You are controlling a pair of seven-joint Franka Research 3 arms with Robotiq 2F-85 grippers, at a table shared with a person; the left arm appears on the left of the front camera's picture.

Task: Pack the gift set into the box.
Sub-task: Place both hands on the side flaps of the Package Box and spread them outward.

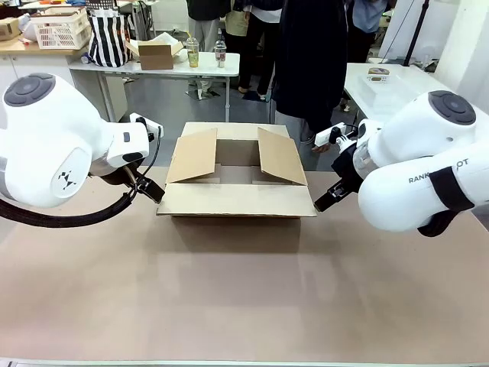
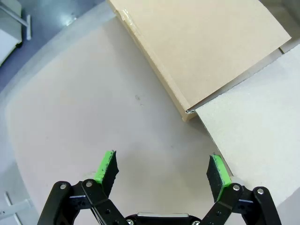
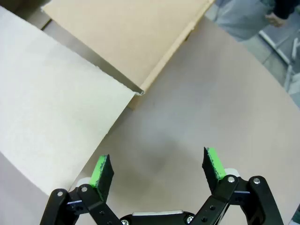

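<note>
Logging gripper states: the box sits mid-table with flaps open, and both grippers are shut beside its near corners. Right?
Not shut. The left gripper and right gripper are both open, fingers spread with nothing between, as each wrist view shows. The box does sit mid-table, flaps open.

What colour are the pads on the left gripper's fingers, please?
The pads are bright green, seen best in the left wrist view.

counter covered in brown | striped bag, small open carton, cup, bottle set on far white table | white crate seen far left | dark-clothed person seen beyond
</note>
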